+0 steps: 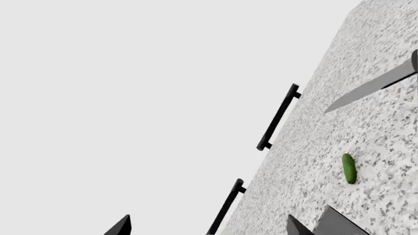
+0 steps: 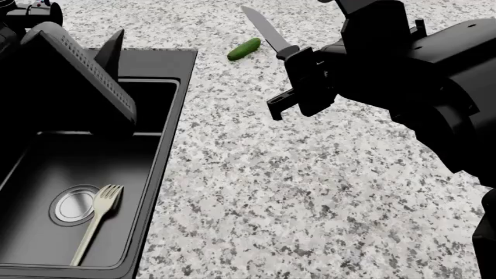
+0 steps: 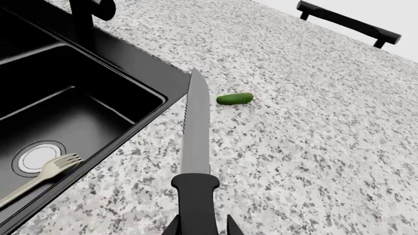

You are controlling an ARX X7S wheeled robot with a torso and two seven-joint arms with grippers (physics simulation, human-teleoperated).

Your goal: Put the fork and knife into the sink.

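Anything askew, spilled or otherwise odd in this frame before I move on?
Nothing spilled or damaged. The only stray item is a small green cucumber lying loose on the granite counter near the knife, which the right gripper holds by its handle. The fork lies in the sink, tines beside the drain.

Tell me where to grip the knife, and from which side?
By the black handle, as the right gripper does now, coming from the butt end. The knife has its pointed blade aimed away toward the cucumber, and its serrated edge faces the sink.
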